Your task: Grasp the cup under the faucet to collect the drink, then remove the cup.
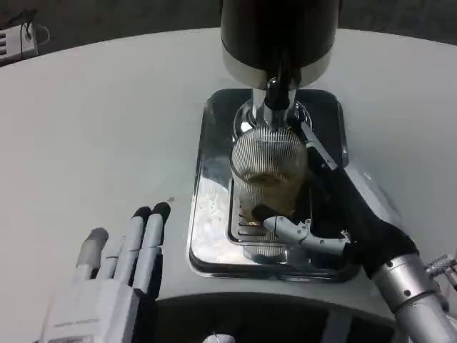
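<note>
Under faucet (277, 93) — cup (269, 171), right hand (321, 214) open around it

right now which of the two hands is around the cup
The right hand: its fingers are open around the ribbed glass cup under the faucet. The left hand is held above the white table, apart from the tray.

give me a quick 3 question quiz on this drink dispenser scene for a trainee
1. True or false: the left hand holds the cup.
2. Which hand is open around the cup under the faucet? A) left B) right
3. Fill in: the cup stands on the metal ____.

Key: 1 false, it is held above the table; 2 B; 3 tray.
</note>
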You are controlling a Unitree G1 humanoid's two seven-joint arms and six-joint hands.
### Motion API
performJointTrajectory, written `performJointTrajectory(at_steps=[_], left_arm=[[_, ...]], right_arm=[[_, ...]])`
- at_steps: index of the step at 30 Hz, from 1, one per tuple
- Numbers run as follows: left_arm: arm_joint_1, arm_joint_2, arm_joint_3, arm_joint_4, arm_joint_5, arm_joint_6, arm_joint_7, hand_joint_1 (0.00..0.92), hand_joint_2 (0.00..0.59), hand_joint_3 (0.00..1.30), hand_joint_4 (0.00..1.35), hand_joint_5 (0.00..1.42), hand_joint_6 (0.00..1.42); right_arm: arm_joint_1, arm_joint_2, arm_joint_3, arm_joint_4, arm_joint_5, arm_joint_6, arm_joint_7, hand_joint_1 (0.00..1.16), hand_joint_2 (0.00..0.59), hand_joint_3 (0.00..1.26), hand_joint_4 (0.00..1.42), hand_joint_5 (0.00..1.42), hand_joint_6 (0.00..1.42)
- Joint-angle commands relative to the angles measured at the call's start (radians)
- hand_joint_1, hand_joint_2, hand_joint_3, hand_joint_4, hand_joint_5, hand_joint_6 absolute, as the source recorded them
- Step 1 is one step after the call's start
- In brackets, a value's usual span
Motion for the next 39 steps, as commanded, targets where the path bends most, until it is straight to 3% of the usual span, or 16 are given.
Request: performJointTrajectory(at_steps=[1, 18, 31, 39], left_arm=[[0.014, -0.002, 0.005, -0.008, 0.017, 0.013, -0.009, 0.0, 0.162, 0.0, 0.0, 0.14, 0.01], [0.024, -0.013, 0.017, -0.03, 0.021, 0.039, -0.02, 0.0, 0.162, 0.0, 0.0, 0.15, 0.01], [0.031, -0.018, 0.033, -0.046, 0.018, 0.049, -0.032, 0.0, 0.161, 0.0, 0.0, 0.15, 0.01], [0.041, -0.02, 0.045, -0.057, 0.014, 0.049, -0.041, 0.0, 0.161, 0.0, 0.0, 0.15, 0.01]], right_arm=[[-0.03, 0.013, 0.013, 0.04, 0.013, -0.03, 0.001, 0.66, 0.204, 0.0, 0.03, 0.13, 0.25], [-0.099, 0.038, 0.018, 0.151, 0.023, -0.026, -0.017, 0.72, 0.175, 0.0, 0.1, 0.16, 0.26], [-0.119, 0.065, 0.033, 0.168, 0.043, -0.021, -0.003, 0.73, 0.149, 0.0, 0.14, 0.18, 0.28], [-0.112, 0.086, 0.036, 0.16, 0.056, -0.023, -0.003, 0.72, 0.14, 0.09, 0.21, 0.24, 0.33]])
